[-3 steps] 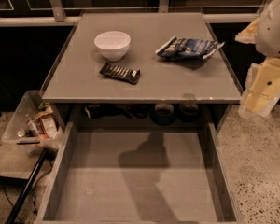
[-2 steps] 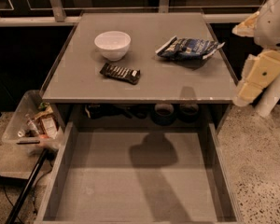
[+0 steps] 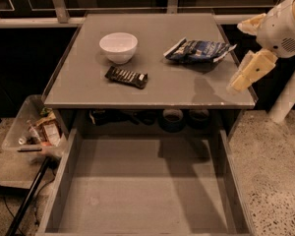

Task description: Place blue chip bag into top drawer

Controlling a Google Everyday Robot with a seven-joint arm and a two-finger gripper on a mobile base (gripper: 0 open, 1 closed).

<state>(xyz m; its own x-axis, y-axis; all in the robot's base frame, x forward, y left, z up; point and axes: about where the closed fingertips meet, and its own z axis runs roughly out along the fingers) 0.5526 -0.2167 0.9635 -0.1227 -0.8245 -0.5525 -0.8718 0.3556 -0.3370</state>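
Observation:
The blue chip bag (image 3: 199,49) lies crinkled on the grey tabletop (image 3: 157,90), at the back right. The top drawer (image 3: 142,186) is pulled out below the table's front edge, and its flat grey bottom is bare. My gripper (image 3: 237,57) hangs at the table's right edge, just right of the bag and a little nearer than it. Its cream fingers (image 3: 251,72) are spread apart with nothing between them. It does not touch the bag.
A white bowl (image 3: 118,46) stands at the back left of the tabletop, with a flat black candy bar (image 3: 127,76) in front of it. A clear bin of trash (image 3: 35,130) sits on the floor to the left. Dark items lie on the shelf behind the drawer.
My gripper has moved back and to the left, from beside the table's right front corner to over its right edge, closer to the bag. Nothing else has moved.

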